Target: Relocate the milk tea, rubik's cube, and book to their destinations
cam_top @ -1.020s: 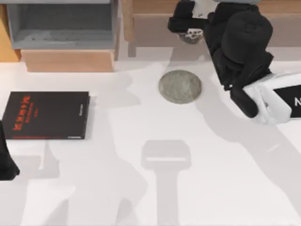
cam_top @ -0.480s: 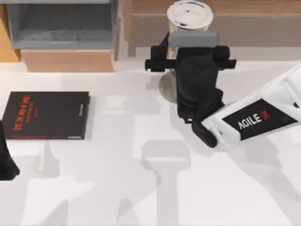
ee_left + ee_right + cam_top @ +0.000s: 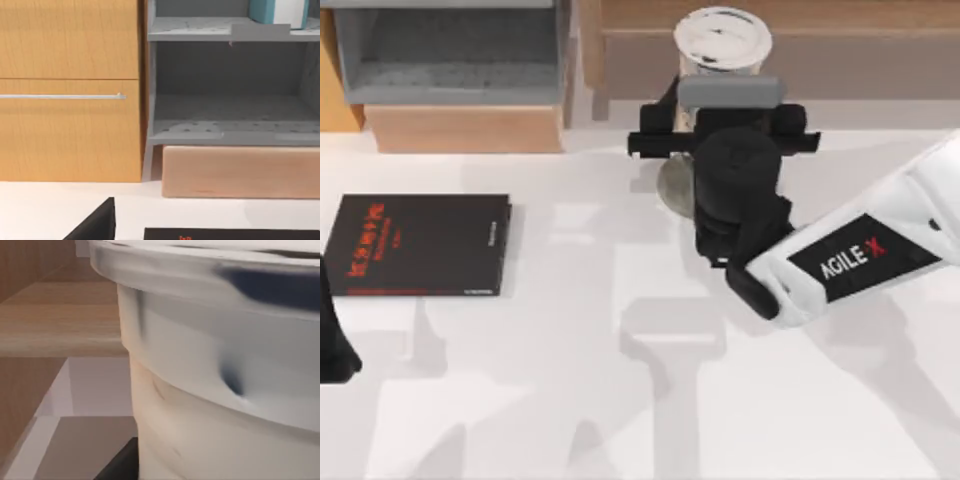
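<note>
Right arm reaching in from the top view's right edge, white link with AGILEX lettering, black wrist over the counter (image 3: 620, 400) centre-back. Right gripper (image 3: 722, 100) at the far side of the counter, wide crossbar spread left-right just below the milk tea (image 3: 722, 42). Milk tea upright, white round lid seen from above, standing at the back near the wooden ledge (image 3: 840, 45). In right wrist view, milk tea (image 3: 220, 370) very close, lid rim and pale cup wall, black finger (image 3: 120, 465) touching or just beside the cup's lower wall. Jaws look closed on the cup, though contact itself partly hidden by the wrist in top view. Grey round coaster (image 3: 672, 185) on the counter, mostly covered by the right wrist, only its left edge visible. Black book with red lettering (image 3: 418, 245) flat on the counter's left side, well apart from the cup. Left arm parked at the top view's left edge, black part (image 3: 332, 345) just below the black book; jaws' state: cannot tell. Grey shelf unit (image 3: 450, 55) at back left, on a pale wooden block (image 3: 465, 130). In left wrist view, same grey shelf unit (image 3: 230, 85) beside a wooden cabinet (image 3: 70, 90) with a thin metal handle (image 3: 62, 96); teal-and-white box (image 3: 277, 11) standing on the upper shelf, only its lower part in frame. Black book's edge (image 3: 230, 234) at the frame's lower border, with a dark wedge (image 3: 97, 225) near it.
</note>
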Motion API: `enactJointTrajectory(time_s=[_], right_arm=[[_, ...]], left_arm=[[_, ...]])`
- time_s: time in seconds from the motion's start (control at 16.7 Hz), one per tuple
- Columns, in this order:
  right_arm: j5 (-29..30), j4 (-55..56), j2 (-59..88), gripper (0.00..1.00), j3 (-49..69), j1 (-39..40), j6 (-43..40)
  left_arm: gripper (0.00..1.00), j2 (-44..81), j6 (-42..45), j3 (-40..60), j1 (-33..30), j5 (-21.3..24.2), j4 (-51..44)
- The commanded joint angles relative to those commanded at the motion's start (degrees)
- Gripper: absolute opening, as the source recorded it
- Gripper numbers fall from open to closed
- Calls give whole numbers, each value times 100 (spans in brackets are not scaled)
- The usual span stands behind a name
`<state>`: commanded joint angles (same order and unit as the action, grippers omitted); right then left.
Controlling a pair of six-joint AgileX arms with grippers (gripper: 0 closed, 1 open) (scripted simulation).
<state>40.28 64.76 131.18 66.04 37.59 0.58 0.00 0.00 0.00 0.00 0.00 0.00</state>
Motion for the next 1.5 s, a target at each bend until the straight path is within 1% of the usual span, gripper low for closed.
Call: enactJointTrajectory(time_s=[0.3, 0.54, 1.32, 1.38, 1.5], right_arm=[[11, 335, 337, 0, 19, 12, -22], [13, 344, 353, 0, 16, 11, -23], [13, 344, 353, 98, 16, 11, -23], [13, 344, 353, 100, 16, 11, -23], [13, 344, 353, 100, 16, 11, -23]], left_arm=[[100, 0, 0, 0, 0, 0, 0], [100, 0, 0, 0, 0, 0, 0], [100, 0, 0, 0, 0, 0, 0], [100, 0, 0, 0, 0, 0, 0], [100, 0, 0, 0, 0, 0, 0]])
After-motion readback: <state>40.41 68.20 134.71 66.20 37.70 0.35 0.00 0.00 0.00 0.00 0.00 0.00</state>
